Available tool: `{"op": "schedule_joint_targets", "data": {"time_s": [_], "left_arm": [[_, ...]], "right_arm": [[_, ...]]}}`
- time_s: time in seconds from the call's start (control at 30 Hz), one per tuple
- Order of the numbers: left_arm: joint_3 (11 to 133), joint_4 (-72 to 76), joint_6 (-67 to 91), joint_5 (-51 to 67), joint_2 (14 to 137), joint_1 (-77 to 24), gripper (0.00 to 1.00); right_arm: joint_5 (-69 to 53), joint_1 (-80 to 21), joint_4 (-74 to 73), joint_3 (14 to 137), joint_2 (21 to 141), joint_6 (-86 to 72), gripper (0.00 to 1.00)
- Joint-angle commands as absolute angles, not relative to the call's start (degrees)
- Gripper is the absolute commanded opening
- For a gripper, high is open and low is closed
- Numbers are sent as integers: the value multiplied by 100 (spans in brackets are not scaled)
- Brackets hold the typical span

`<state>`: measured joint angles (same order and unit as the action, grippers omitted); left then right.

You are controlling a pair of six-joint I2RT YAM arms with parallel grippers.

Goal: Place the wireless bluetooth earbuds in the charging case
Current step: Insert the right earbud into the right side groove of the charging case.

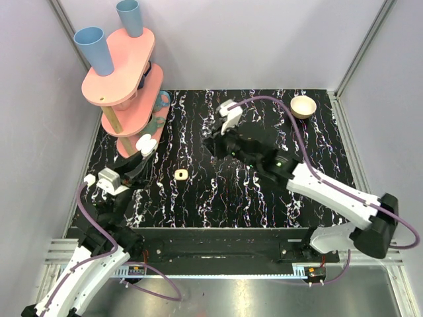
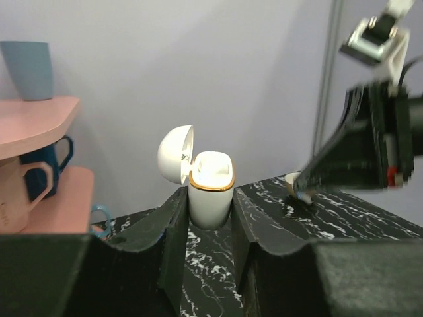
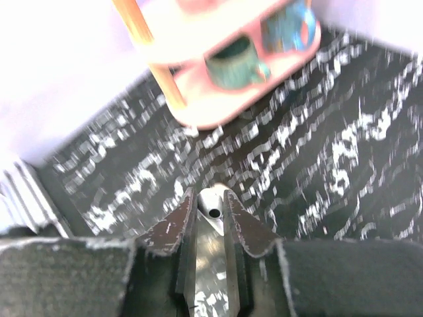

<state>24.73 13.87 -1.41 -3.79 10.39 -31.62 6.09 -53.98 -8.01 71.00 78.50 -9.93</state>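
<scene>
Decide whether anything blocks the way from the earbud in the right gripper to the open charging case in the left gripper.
Nothing visible does. The charging case stands upright in the left gripper, lid swung back, mouth uncovered. Only bare table lies between it and the earbud pinched in the right gripper.

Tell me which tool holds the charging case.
The left tool, shut on the open white charging case; the right tool pinches a small white earbud.

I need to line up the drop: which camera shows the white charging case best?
Left wrist: the white oval charging case stands upright, lid open, between the left hand's fingers. Top external shows it only as a small white blob by the pink shelf. Right wrist, blurred, misses it.
</scene>
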Motion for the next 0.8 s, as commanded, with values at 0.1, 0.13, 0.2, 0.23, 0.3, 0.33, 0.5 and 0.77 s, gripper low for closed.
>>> {"op": "schedule_joint_targets", "data": {"time_s": [0.1, 0.13, 0.2, 0.23, 0.3, 0.33, 0.5, 0.77], "left_arm": [[2426, 2573, 201, 896, 1493, -3164, 0], [2400, 2680, 237, 1062, 1546, -3164, 0], [2312, 3012, 360, 1186, 1687, -3164, 0], [2277, 3136, 386, 1282, 1722, -3173, 0], [2163, 3496, 448, 1371, 1845, -3164, 0], [2127, 3594, 448, 1467, 1889, -3164, 0], [2031, 4007, 474, 1696, 2126, -3164, 0], [1951, 4315, 518, 1766, 2206, -3164, 0]], "right_arm": [[203, -5414, 1343, 7014, 7040, -1494, 14], [167, -5414, 1554, 6892, 7005, -1686, 14], [71, -5414, 2222, 6751, 6935, -1880, 14], [27, -5414, 2380, 6715, 6926, -2072, 14], [18, -5414, 2566, 6776, 7022, -2223, 14], [-261, -5423, 2723, 6707, 7049, -2372, 14], [-632, -5423, 3419, 6618, 7251, -2759, 14], [-1388, -5423, 3682, 6671, 7567, -3190, 14]]}}
